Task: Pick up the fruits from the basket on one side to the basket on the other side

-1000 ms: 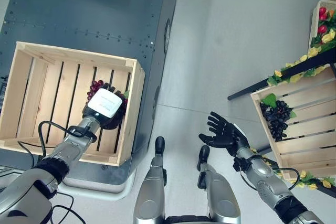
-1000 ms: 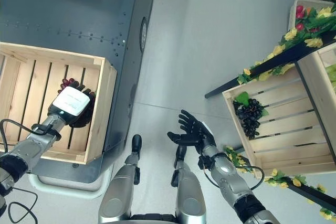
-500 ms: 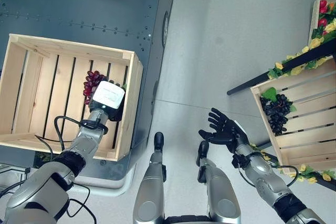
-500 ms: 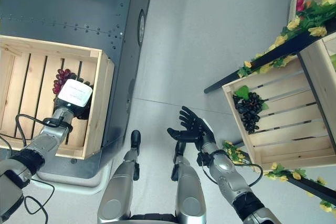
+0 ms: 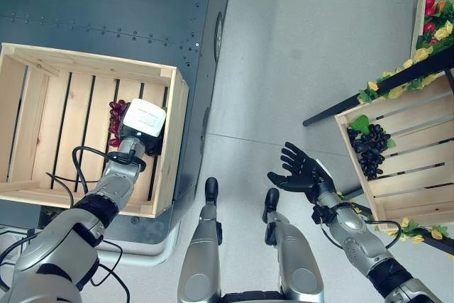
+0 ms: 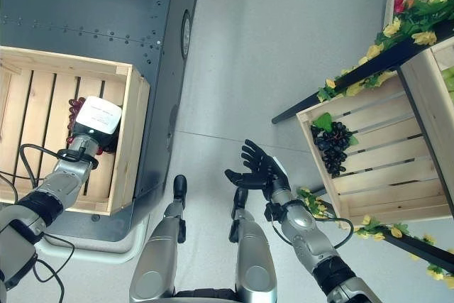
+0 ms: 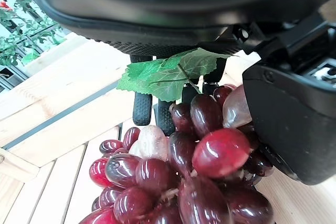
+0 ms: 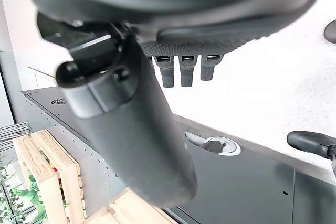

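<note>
The left hand (image 5: 138, 133) is inside the pale slatted wooden crate (image 5: 42, 76) at about 9 o'clock in the head view, near the crate's right wall. In its wrist view the fingers (image 7: 142, 109) and the thumb are curled around a bunch of glossy dark-red grapes with a green leaf (image 7: 178, 177) — so the bunch is in its grasp, low over the crate slats. I cannot tell if it rests on the wood.

The right hand (image 5: 301, 175) hovers over the grey floor at about 5 o'clock, palm up, fingers spread and straight, holding nothing. At 3 o'clock a second slatted wooden crate (image 5: 418, 175) holds a bunch of dark purple grapes with a green leaf (image 5: 369, 148), with yellow flower garlands (image 5: 397, 84) around it.

I judge the red bunch to be light and probably artificial. Its berries look smooth and slippery, and they may swing loosely on the stem — a grip around the upper cluster near the leaf seems the safest, with gentle pressure.
</note>
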